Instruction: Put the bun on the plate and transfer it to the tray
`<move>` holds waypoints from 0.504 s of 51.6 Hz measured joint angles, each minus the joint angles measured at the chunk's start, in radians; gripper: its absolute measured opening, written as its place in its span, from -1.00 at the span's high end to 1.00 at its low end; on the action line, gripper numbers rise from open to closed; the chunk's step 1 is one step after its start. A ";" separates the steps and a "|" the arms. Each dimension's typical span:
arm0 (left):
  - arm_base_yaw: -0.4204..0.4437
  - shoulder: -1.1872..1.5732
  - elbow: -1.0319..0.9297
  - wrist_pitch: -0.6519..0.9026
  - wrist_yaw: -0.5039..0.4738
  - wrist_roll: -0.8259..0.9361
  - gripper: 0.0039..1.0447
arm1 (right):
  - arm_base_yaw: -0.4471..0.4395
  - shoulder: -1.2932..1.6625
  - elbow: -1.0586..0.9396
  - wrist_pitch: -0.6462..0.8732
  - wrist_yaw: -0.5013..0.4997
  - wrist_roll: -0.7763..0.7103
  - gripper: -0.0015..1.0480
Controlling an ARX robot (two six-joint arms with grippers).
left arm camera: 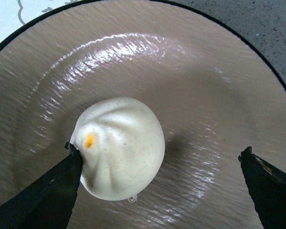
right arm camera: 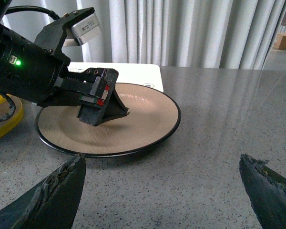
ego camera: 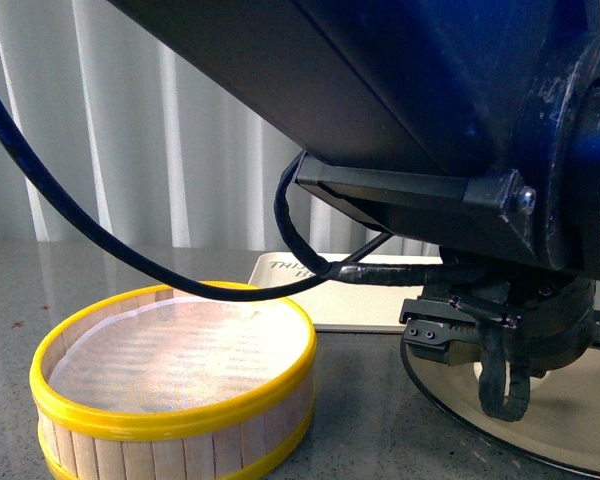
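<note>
The cream-white bun [left arm camera: 119, 148] with a small orange spot lies on the beige plate [left arm camera: 205, 95]. My left gripper [left arm camera: 159, 152] hangs open just over the plate, the bun resting against one fingertip [left arm camera: 71, 157] and far from the other. In the right wrist view the left gripper [right arm camera: 100, 102] stands over the plate [right arm camera: 143, 124] and hides the bun. Open and holding nothing, my right gripper [right arm camera: 162, 164] hovers over the grey table just short of the plate's rim. The cream-white tray [right arm camera: 133, 71] lies directly behind the plate; its lettered corner [ego camera: 370, 300] shows in the front view.
A yellow-rimmed wooden steamer basket [ego camera: 170, 400] with a white liner stands left of the plate [ego camera: 570, 440]. The left arm [ego camera: 430, 90] and its cable [ego camera: 130, 250] fill the upper front view. Curtains [right arm camera: 190, 33] hang behind the speckled grey table [right arm camera: 219, 119].
</note>
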 joint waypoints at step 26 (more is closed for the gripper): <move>0.042 -0.019 0.087 -0.019 -0.106 -0.071 -0.88 | 0.000 0.000 0.000 0.000 0.000 0.000 -0.83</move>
